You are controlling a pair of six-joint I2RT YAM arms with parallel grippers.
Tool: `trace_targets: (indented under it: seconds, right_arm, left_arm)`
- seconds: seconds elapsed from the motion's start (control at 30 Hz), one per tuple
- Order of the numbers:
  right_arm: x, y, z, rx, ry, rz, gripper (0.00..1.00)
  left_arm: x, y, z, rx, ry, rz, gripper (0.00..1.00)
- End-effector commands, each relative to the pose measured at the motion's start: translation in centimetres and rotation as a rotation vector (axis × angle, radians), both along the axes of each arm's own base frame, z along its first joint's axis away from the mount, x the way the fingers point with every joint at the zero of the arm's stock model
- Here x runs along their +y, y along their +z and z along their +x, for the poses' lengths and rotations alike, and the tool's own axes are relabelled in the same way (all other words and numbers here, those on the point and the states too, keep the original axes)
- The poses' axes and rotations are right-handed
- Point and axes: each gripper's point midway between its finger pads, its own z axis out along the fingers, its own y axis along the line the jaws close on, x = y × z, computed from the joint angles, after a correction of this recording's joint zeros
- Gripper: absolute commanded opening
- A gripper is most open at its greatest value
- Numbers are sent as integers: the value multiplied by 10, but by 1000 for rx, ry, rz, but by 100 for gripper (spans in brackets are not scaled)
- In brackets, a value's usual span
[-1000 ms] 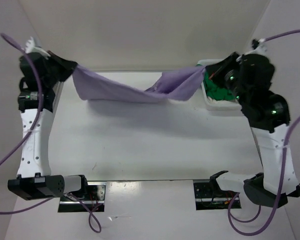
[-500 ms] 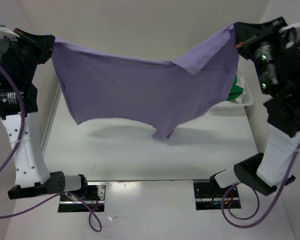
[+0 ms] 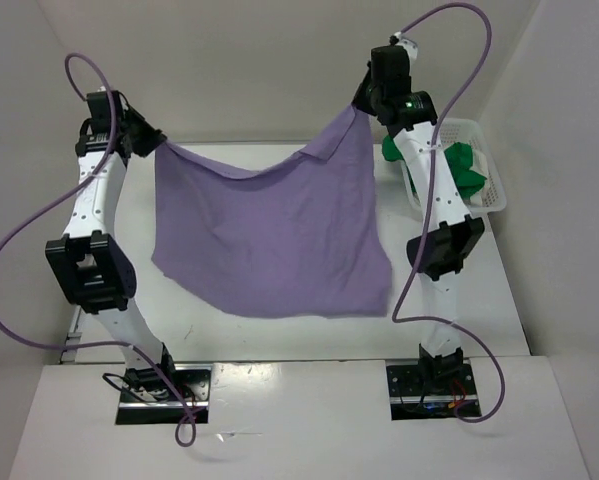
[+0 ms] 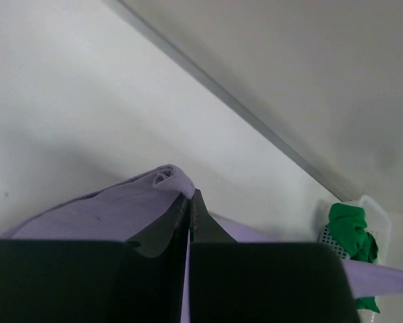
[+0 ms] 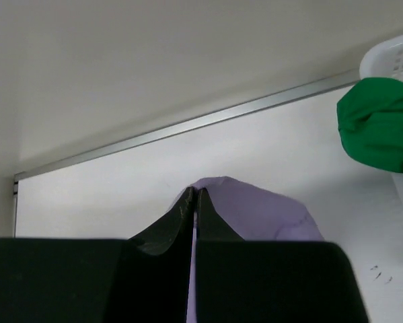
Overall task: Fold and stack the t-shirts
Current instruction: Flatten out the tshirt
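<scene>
- The lavender t-shirt [image 3: 269,235] hangs spread wide in the air over the table [image 3: 459,300]. It is held up by its two top corners, one at each gripper.
- Its top edge sags in the middle, and its lower edge hangs toward the near side of the table (from above it cannot be told whether the hem touches the surface).
- A small flap is folded over near the upper right edge. Sleeves and collar are hard to make out in the flat sheet of cloth.
- The left gripper [image 3: 151,143] is raised high on the left with its jaws pressed together, pinching the shirt's left corner. In the left wrist view a small bunch of lavender cloth pokes out just past the fingertips.
- The right gripper [image 3: 362,100] is raised high on the right with its jaws likewise closed on the shirt's right corner. In the right wrist view a rounded fold of cloth shows beyond the tips.
- In both wrist views the dark gripper body fills the lower half and hides most of the shirt below the pinch.
- A green t-shirt [image 3: 466,168] lies crumpled in the white mesh basket [image 3: 457,125] at the table's far right corner, just beside the right arm [image 3: 434,190].
- That arm crosses in front of the basket's left side, so part of its contents is hidden.
</scene>
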Motion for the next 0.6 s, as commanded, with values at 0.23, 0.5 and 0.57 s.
trace_targets:
  seconds: [0.23, 0.5, 0.57]
  right_arm:
    - [-46, 266, -124, -641, -29, 192, 0]
    - [-42, 201, -125, -432, -22, 169, 0]
    - [-38, 133, -112, -290, -27, 134, 0]
  left_arm:
    - [20, 179, -18, -427, 22, 53, 0]
    - [30, 176, -25, -434, 44, 93, 0]
    - [28, 144, -31, -376, 41, 88, 0]
